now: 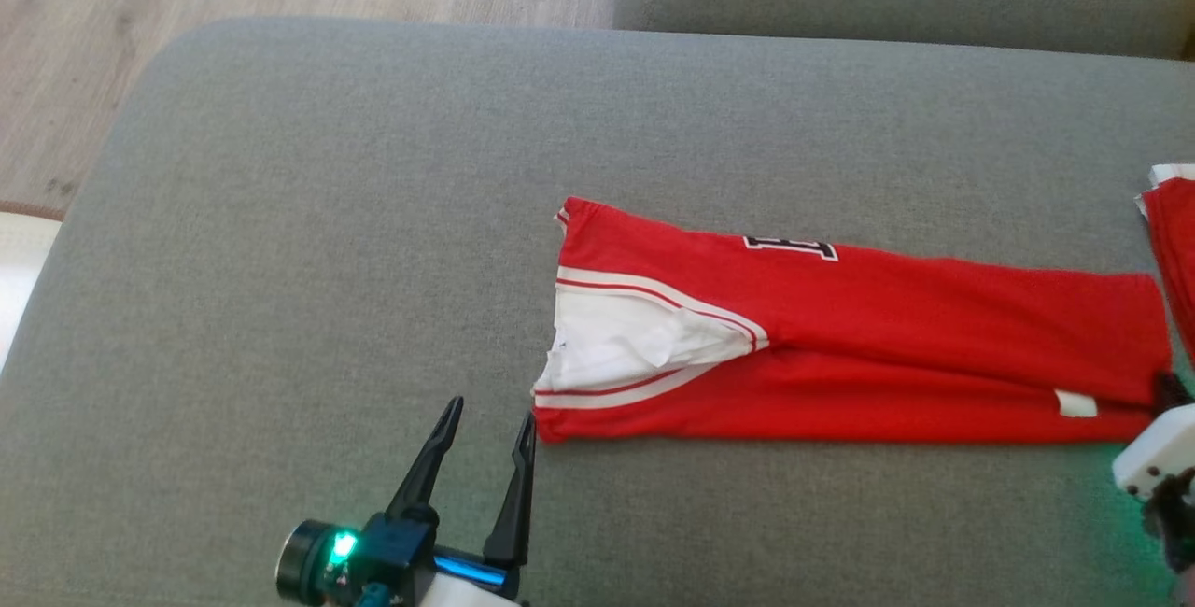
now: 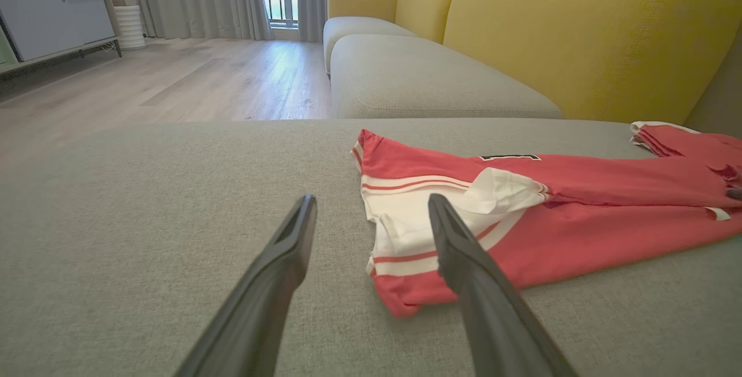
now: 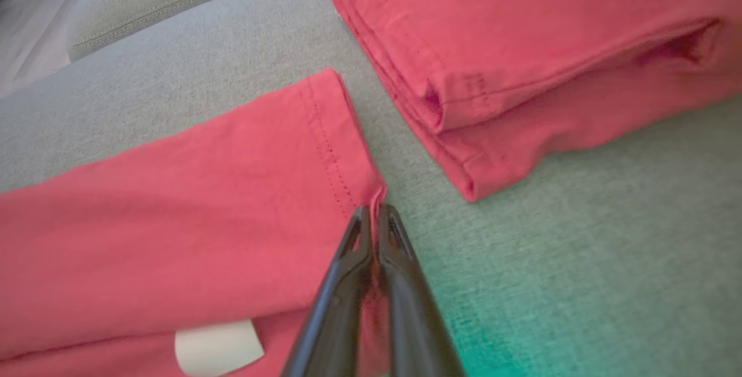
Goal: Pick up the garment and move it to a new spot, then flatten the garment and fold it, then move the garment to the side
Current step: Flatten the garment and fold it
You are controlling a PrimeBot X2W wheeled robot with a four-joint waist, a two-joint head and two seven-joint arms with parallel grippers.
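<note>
A red garment (image 1: 868,345) with white trim lies folded lengthwise into a long strip on the grey sofa cushion (image 1: 327,215), collar end to the left. The left wrist view shows this garment (image 2: 579,209) just beyond my fingers. My left gripper (image 1: 490,420) stands open next to the near collar corner, touching nothing; between its two fingers (image 2: 371,203) lies bare cushion and the collar edge. At the strip's right end my right gripper (image 3: 375,210) is shut on the hem corner of the garment (image 3: 174,220). A white label (image 3: 217,345) shows near that corner.
A second red garment (image 3: 522,58), folded into a stack, lies on the cushion just right of the held hem; its edge (image 1: 1174,243) shows at the head view's right border. A yellow sofa back (image 2: 579,29) rises behind. Wooden floor (image 1: 140,19) lies beyond the cushion's left edge.
</note>
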